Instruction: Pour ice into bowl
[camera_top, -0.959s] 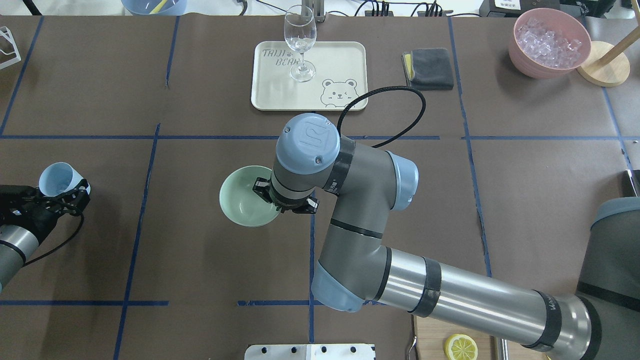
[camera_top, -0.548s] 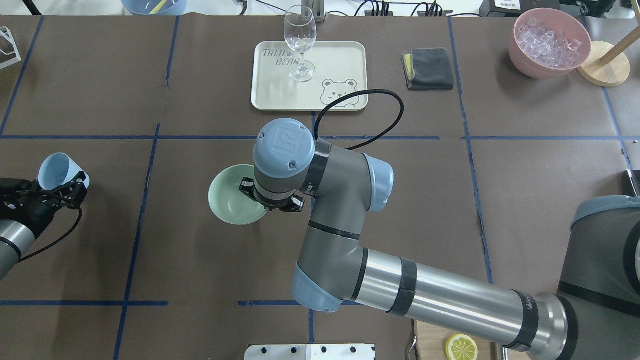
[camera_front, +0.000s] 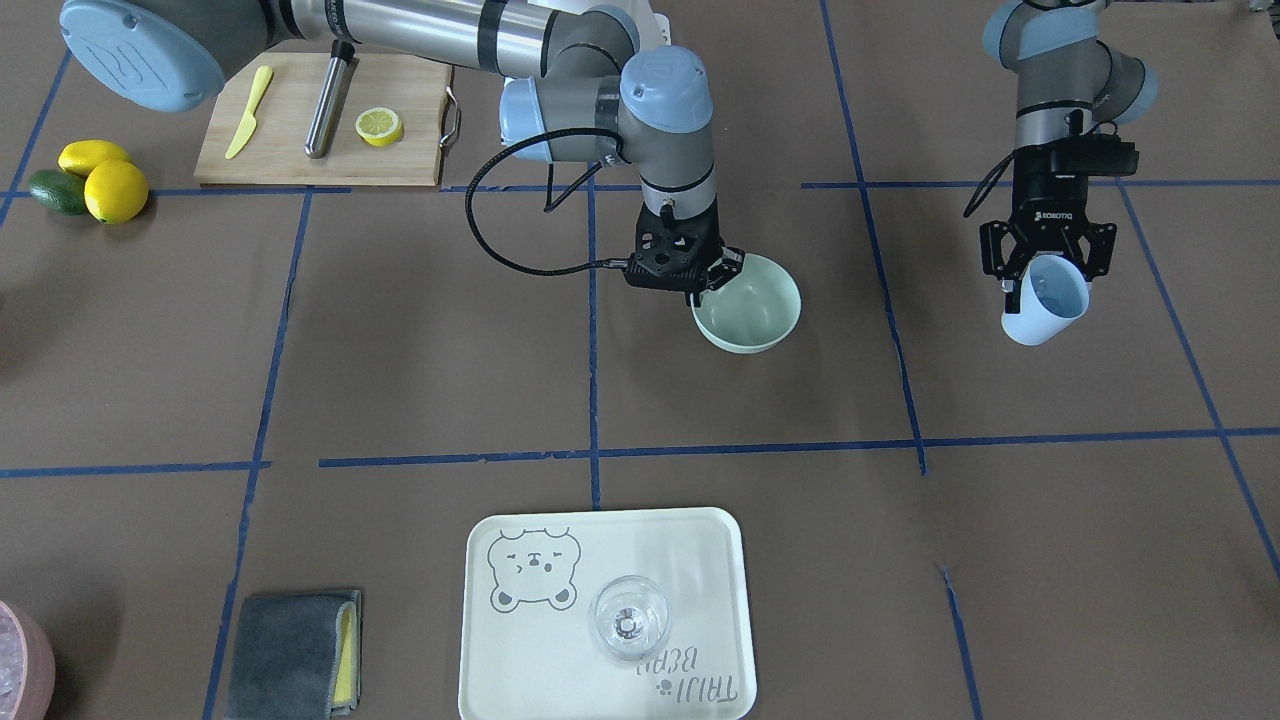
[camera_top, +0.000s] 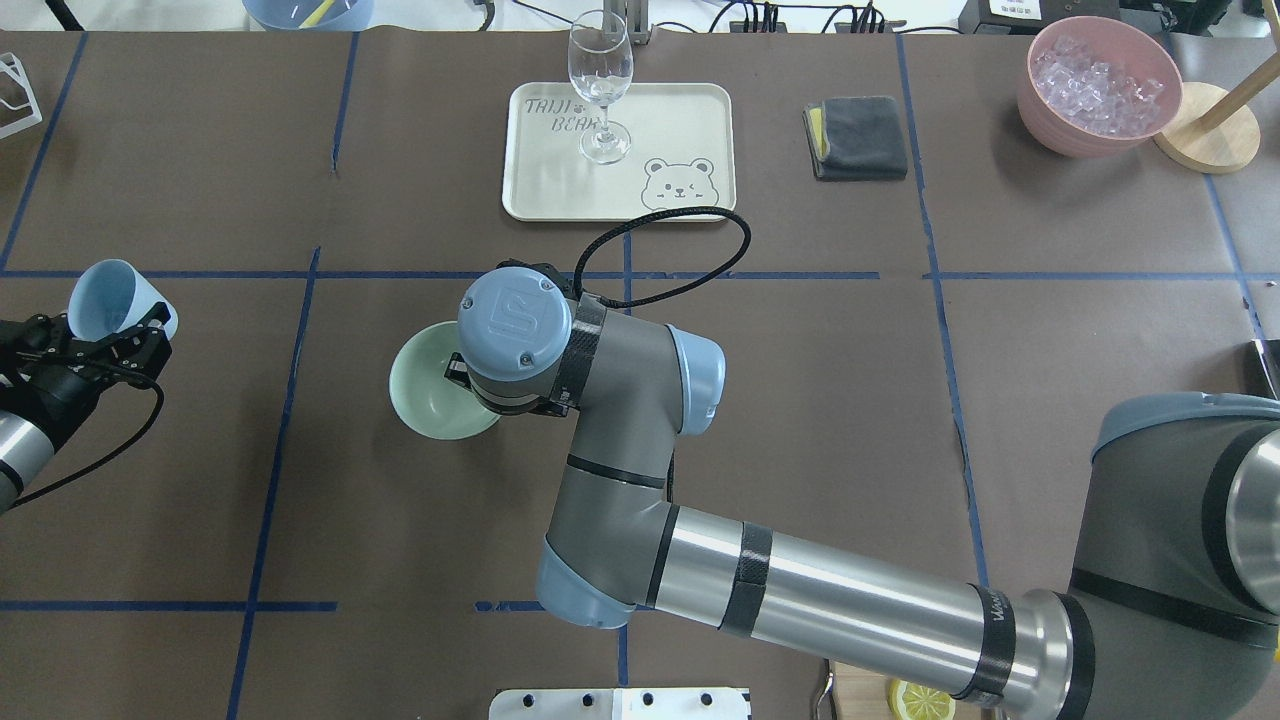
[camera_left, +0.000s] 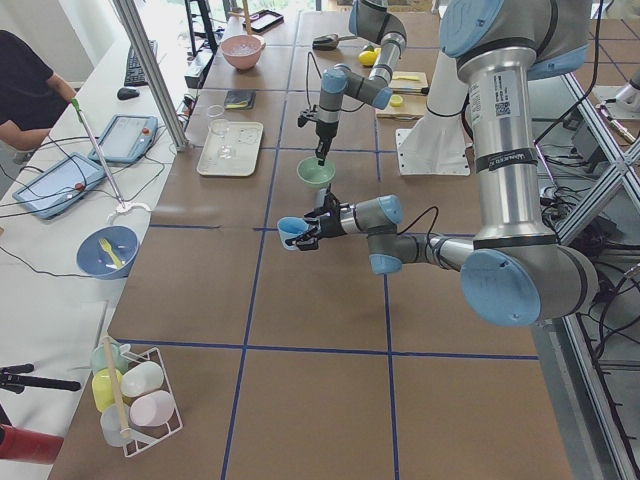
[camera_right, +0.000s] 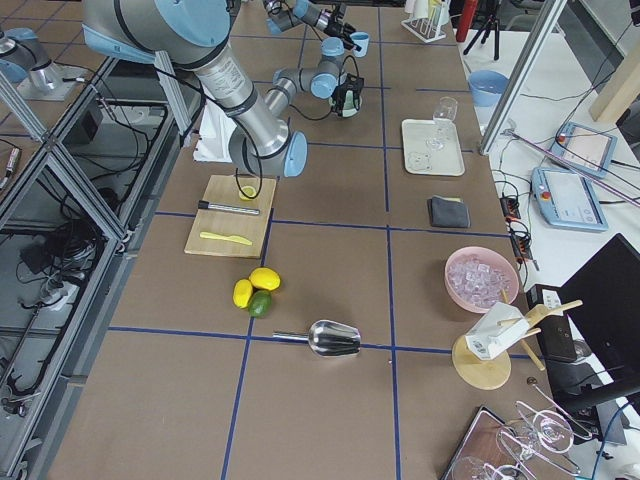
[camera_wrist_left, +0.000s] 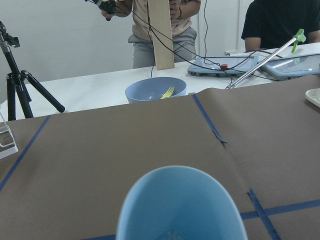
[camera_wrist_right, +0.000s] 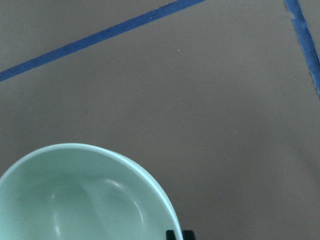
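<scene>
The right pincer (camera_front: 698, 288) was shut tight on the rim of the green bowl (camera_front: 762, 305), which sat right beside it, I think to bring it closer. The left pincer (camera_front: 1047, 280) was closed round the blue cup (camera_front: 1040, 318), far from the bowl. The cup was tipped steeply, with the ice (camera_wrist_left: 172, 234) deep inside.

The right arm has swung toward the robot's left, carrying the round pale mint-green plastic bowl (camera_top: 425, 398) pinched at its rim in the right gripper (camera_front: 703, 290). The bowl now sits further left, closer to the long blue tape line (camera_top: 290, 400) running near to far. The black cable (camera_top: 700, 212) looping off that wrist has shifted left with it and flattened. The left gripper (camera_top: 105, 345) has carried the light blue plastic cup (camera_top: 105, 295) farther from the robot, up near the crosswise blue tape line (camera_top: 200, 273).
</scene>
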